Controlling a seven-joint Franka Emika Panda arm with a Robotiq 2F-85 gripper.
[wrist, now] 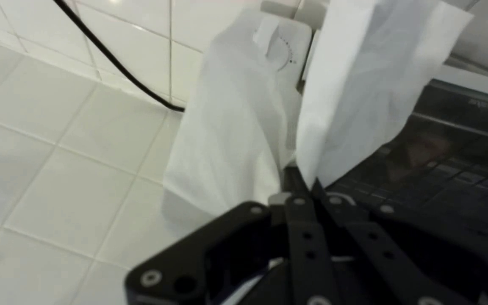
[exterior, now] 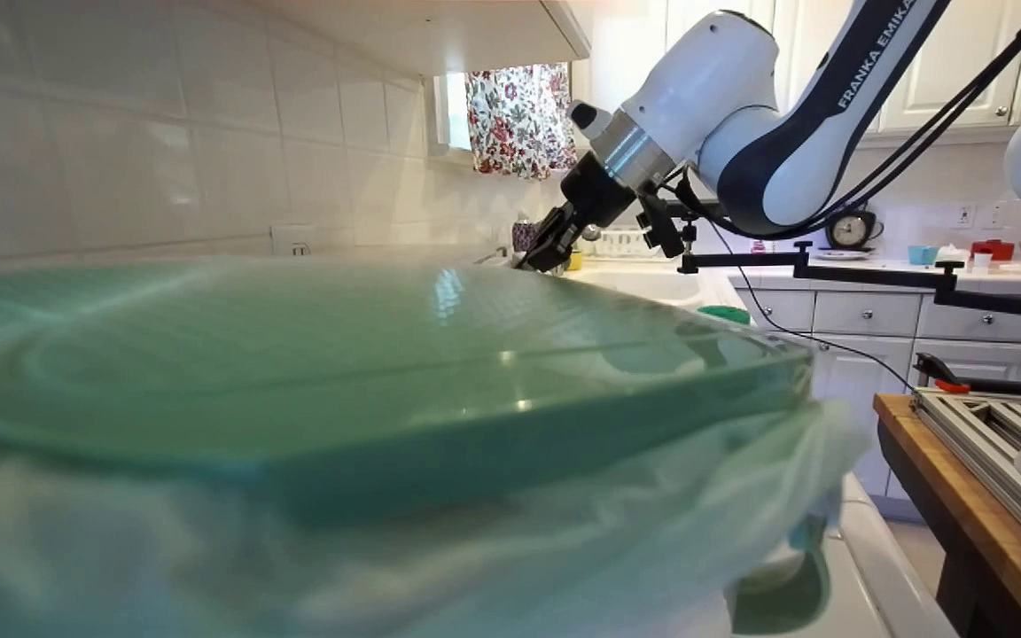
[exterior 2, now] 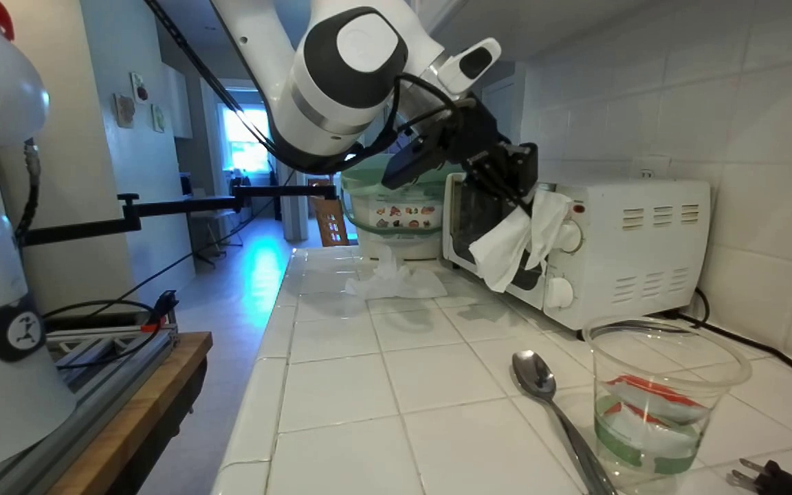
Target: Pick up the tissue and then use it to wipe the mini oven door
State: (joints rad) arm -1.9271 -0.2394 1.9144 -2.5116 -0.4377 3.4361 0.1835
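My gripper [exterior 2: 528,205] is shut on a white tissue [exterior 2: 502,251], which hangs from the fingertips in two flaps. The mini oven [exterior 2: 636,240] is white, with a dark glass door [exterior 2: 463,214] and knobs beside it. The tissue hangs in front of the door's knob-side edge; I cannot tell whether it touches the glass. In the wrist view, the fingertips [wrist: 305,182] pinch the tissue [wrist: 231,118], with one flap over the dark door glass [wrist: 451,144] and another over the knob panel. In an exterior view the gripper [exterior: 535,257] shows beyond a green lid, and the oven is hidden.
A green-lidded tub [exterior 2: 399,213] stands beside the oven; its lid [exterior: 342,354] fills much of an exterior view. A crumpled white tissue or wrapper [exterior 2: 396,278] lies before it. A spoon [exterior 2: 554,405], clear cup [exterior 2: 671,412] and plug [exterior 2: 774,478] are on the near counter.
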